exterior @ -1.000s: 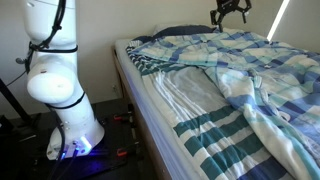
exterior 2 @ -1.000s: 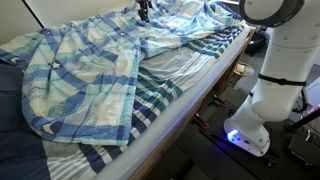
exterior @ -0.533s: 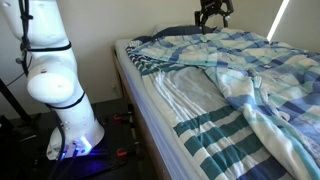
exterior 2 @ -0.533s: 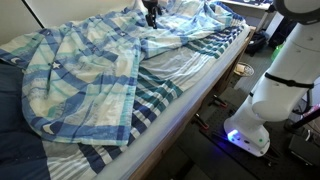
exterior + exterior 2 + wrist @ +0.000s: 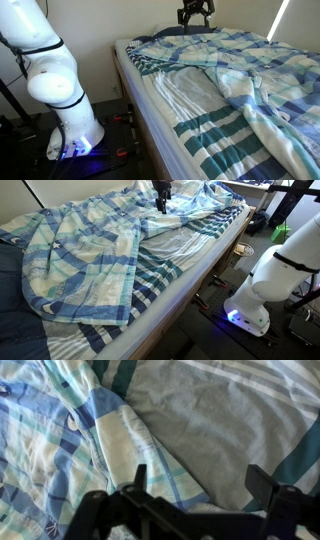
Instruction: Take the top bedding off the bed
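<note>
the tool (image 5: 195, 19) hangs in the air over the middle of the bed (image 5: 150, 125), and both exterior views show it above the cloth, not touching it (image 5: 161, 202). in the wrist view its two fingers (image 5: 138, 478) stand wide apart and nothing is between them. the top bedding (image 5: 250, 60), a plaid quilt, lies crumpled across the mattress (image 5: 80, 250). it leaves the striped sheet (image 5: 185, 100) bare along the side near the robot base (image 5: 62, 85). under the tool, the wrist view shows the edge of the quilt (image 5: 40, 450) lying against the pale sheet (image 5: 230, 420).
</note>
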